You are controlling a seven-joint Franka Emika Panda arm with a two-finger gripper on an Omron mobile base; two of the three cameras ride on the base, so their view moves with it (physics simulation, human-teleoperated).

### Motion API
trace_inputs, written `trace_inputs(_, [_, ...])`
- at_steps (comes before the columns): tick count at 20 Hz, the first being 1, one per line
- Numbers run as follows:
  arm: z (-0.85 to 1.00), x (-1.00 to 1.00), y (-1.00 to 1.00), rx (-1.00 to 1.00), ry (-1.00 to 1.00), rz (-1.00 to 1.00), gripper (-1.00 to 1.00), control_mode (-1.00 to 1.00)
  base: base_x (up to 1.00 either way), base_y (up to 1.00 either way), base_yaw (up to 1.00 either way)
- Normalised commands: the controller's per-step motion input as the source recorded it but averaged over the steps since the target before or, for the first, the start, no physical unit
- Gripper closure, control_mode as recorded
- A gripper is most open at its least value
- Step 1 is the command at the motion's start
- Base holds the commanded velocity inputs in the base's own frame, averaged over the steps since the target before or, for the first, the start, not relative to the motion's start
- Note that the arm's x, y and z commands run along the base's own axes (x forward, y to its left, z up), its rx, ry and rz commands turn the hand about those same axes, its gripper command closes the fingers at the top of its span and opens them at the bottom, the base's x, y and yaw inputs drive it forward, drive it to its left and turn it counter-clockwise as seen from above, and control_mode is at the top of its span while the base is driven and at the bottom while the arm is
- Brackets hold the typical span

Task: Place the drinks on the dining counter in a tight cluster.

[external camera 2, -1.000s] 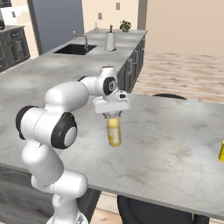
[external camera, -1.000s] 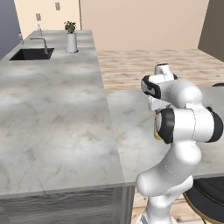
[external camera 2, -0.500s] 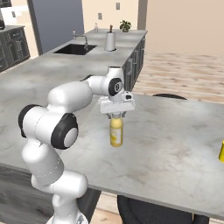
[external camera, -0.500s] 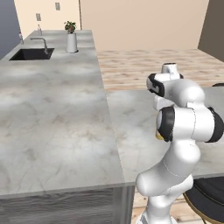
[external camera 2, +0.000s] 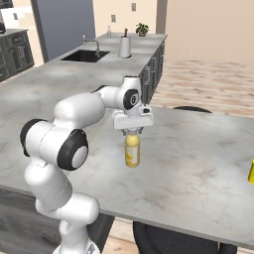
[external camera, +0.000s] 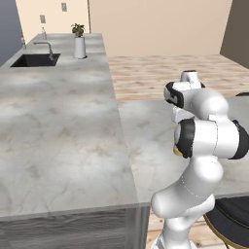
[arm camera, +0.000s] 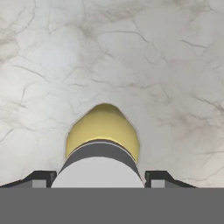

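Over on the left of the right base view the white arm bent in toward the middle, and the end effector [external camera 2: 132, 132] sat right on top of the yellow bottle [external camera 2: 132, 151], clamped on its pale cap as far as anyone could judge. The hand view backed that up, with a dark finger tip [arm camera: 40, 178] on each side of the cap and the yellow shoulder bulging out below. The bottle looked upright, and its base was at or just off the dining table [external camera 2: 198, 163]; which one couldn't be told.

Further right, at the frame edge, a second yellow drink [external camera 2: 251, 171] stood well apart. So the smart play would've been carrying the bottle level toward that one, setting it down just beside without knocking it, and only letting go once the base was flat on the marble.
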Motion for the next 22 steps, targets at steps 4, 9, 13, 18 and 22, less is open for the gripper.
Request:
trace_inputs(4, [0.0, 0.0, 0.0, 0.0, 0.0, 0.0, -1.0, -1.0, 0.0, 0.0, 0.0])
trace_inputs(9, [0.0, 0.0, 0.0, 0.0, 0.0, 0.0, -1.0, -1.0, 0.0, 0.0, 0.0])
trace_inputs(13, [0.0, 0.0, 0.0, 0.0, 0.0, 0.0, -1.0, -1.0, 0.0, 0.0, 0.0])
trace_inputs(18, [0.0, -0.01, 0.0, 0.0, 0.0, 0.0, -1.0, -1.0, 0.0, 0.0, 0.0])
trace_inputs(22, [0.07, -0.09, 0.0, 0.0, 0.0, 0.0, -1.0, -1.0, 0.0, 0.0, 0.0])
